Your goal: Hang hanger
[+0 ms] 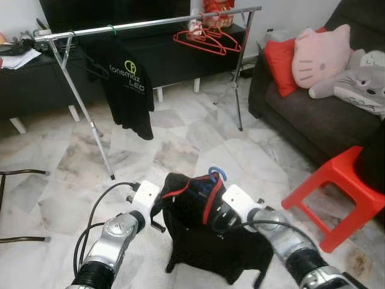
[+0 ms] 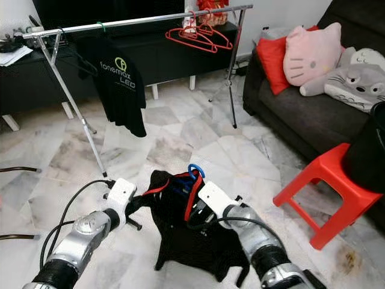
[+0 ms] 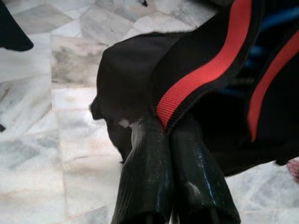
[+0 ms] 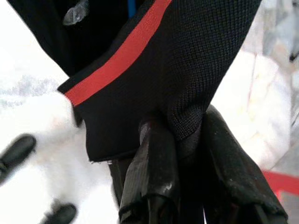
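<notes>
i hold a black garment with red trim [image 1: 198, 235] up between my two grippers, above the marble floor [image 1: 180, 150] and well short of the clothes rail [image 1: 150, 23] that stands across the room ahead of me. my left gripper [image 3: 161, 128] has its two black fingers pressed together, pinching the red-trimmed edge of the fabric on the side of the garment nearer the rail's left legs. my right gripper [image 4: 180, 140] has its fingers closed around a bunched fold of the same cloth on the garment's other side. a blue hanger [image 1: 215, 174] sits inside the garment, its hook poking out of the top toward the rail. on the rail hang a black t-shirt with printed lettering [image 1: 127, 90] near its left end and some red hangers [image 1: 207, 39] toward its right end. to the right of the rail are a dark sofa [image 1: 313, 114] with cushions and, nearer me, a red plastic stool [image 1: 337, 192].
</notes>
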Controlling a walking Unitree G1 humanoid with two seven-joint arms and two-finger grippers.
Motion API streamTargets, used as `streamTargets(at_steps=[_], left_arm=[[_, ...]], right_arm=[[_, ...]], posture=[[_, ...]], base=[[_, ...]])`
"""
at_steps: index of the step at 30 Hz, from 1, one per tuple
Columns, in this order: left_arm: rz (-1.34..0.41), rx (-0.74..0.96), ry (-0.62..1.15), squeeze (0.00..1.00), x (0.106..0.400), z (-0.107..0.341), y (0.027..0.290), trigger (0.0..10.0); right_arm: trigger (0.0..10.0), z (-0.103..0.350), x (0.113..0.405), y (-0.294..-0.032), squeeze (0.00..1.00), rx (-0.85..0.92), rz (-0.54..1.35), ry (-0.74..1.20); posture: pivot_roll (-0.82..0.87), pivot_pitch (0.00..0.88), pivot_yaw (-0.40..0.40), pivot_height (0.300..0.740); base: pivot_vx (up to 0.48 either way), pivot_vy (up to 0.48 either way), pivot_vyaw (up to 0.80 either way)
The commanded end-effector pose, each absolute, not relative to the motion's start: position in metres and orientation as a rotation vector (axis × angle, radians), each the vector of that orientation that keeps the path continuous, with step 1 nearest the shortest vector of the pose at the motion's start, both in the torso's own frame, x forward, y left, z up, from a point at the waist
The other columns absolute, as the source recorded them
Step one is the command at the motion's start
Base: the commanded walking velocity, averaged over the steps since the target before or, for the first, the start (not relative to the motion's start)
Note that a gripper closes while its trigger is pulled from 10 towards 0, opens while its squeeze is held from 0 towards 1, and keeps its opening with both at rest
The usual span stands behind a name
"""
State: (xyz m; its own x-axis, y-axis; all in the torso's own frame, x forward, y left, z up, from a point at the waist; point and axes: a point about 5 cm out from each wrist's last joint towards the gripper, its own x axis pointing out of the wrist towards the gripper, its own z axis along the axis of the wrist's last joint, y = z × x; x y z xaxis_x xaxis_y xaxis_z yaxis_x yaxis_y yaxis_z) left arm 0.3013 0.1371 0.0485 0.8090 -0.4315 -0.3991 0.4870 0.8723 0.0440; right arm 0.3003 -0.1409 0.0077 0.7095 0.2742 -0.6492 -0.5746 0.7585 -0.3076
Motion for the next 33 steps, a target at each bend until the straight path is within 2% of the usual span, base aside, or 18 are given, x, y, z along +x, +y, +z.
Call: streamTargets(at_steps=[1, 6, 10, 19, 20, 21, 33], left_arm=[[-0.505, 0.111, 0.365, 0.00, 0.304, 0.058, 0.134, 10.0], [-0.526, 0.077, 0.343, 0.00, 0.306, 0.067, 0.127, 10.0], [-0.533, 0.068, 0.330, 0.00, 0.307, 0.072, 0.124, 10.0], [-0.571, 0.056, 0.322, 0.01, 0.303, 0.077, 0.117, 10.0], [-0.586, 0.044, 0.312, 0.55, 0.303, 0.079, 0.115, 10.0], [-0.593, 0.038, 0.309, 1.00, 0.303, 0.080, 0.114, 10.0], [-0.636, 0.033, 0.299, 1.00, 0.300, 0.083, 0.110, 10.0]], right_arm=[[0.0, 0.012, 0.306, -0.144, 0.00, -0.444, 0.422, 0.568], [0.0, 0.004, 0.303, -0.143, 0.00, -0.457, 0.389, 0.578], [0.0, 0.000, 0.301, -0.142, 0.00, -0.403, 0.363, 0.590], [0.0, 0.013, 0.314, -0.143, 0.00, -0.353, 0.278, 0.491], [0.0, 0.016, 0.316, -0.143, 0.00, -0.338, 0.268, 0.478], [0.0, 0.018, 0.317, -0.143, 0.00, -0.330, 0.262, 0.469], [0.0, 0.033, 0.329, -0.139, 0.00, -0.326, 0.270, 0.388]], posture=[[-0.02, 0.007, -0.047, 0.740], [-0.01, 0.008, -0.042, 0.740], [0.00, 0.006, -0.044, 0.740], [0.00, 0.006, -0.044, 0.740], [0.00, 0.002, -0.042, 0.740], [0.00, 0.002, -0.042, 0.740], [0.00, 0.000, -0.043, 0.740]], base=[[0.000, 0.000, 0.00], [0.000, 0.000, 0.00], [0.000, 0.000, 0.00], [0.000, 0.000, 0.00], [0.000, 0.000, 0.00], [0.000, 0.000, 0.00], [0.000, 0.000, 0.00]])
